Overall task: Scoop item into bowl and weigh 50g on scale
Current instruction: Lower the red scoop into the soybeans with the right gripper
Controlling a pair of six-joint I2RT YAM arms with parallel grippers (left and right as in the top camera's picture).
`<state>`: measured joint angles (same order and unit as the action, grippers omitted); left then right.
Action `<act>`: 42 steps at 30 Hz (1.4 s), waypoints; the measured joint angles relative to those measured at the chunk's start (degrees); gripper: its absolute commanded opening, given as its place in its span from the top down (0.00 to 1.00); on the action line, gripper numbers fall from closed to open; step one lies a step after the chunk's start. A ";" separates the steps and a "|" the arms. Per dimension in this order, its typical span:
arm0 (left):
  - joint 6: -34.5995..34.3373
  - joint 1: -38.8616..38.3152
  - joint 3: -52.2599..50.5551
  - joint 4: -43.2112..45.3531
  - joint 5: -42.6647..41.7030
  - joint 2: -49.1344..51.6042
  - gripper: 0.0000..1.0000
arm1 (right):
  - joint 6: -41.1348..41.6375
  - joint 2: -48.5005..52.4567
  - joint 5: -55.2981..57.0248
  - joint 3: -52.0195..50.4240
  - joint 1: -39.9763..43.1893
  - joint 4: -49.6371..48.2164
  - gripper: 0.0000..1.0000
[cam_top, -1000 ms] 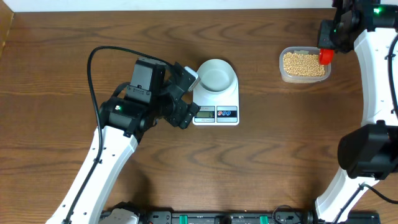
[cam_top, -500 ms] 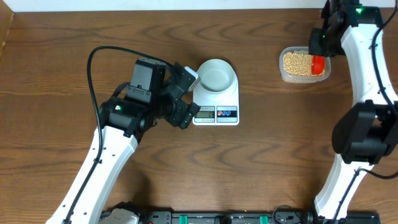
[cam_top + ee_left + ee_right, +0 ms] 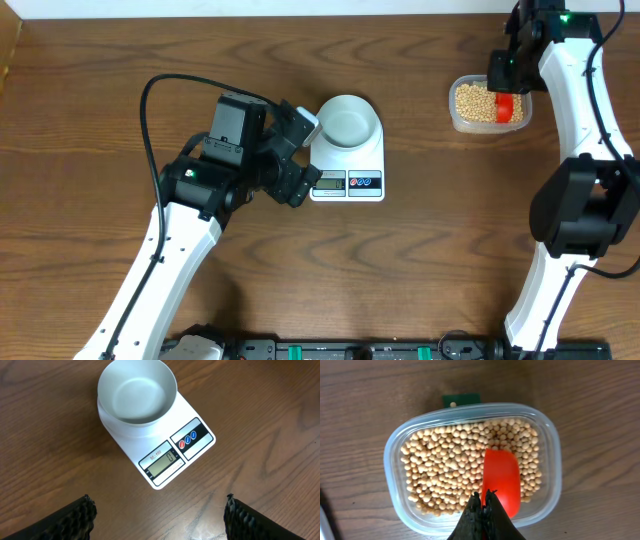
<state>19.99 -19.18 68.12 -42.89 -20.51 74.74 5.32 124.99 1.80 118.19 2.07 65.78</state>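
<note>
The pale bowl (image 3: 348,121) stands empty on the white scale (image 3: 350,181), whose display and buttons face the front; both also show in the left wrist view, the bowl (image 3: 136,392) on the scale (image 3: 192,450). My left gripper (image 3: 160,515) is open and empty over the wood just left of the scale. Many tan beans (image 3: 447,470) fill a clear tub (image 3: 395,505) at the back right. My right gripper (image 3: 485,496) is shut on a red scoop (image 3: 502,477), whose blade lies in the beans at the tub's right side.
A small green tag (image 3: 462,399) lies on the wood behind the tub, with one loose bean by it. The left arm's black cable (image 3: 150,110) loops over the table at the left. The tub (image 3: 488,104) sits near the back right corner.
My right gripper has moved left and lowered the red scoop from the tub's right rim into the beans. The left arm has not moved.
</note>
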 measured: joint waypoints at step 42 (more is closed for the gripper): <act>-0.02 0.00 0.00 0.02 0.00 0.00 0.16 | -0.90 1.22 -31.63 -3.65 13.81 -2.10 0.99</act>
<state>19.97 -19.18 68.12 -42.87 -20.51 74.74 4.43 126.21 -29.82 114.54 15.88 63.68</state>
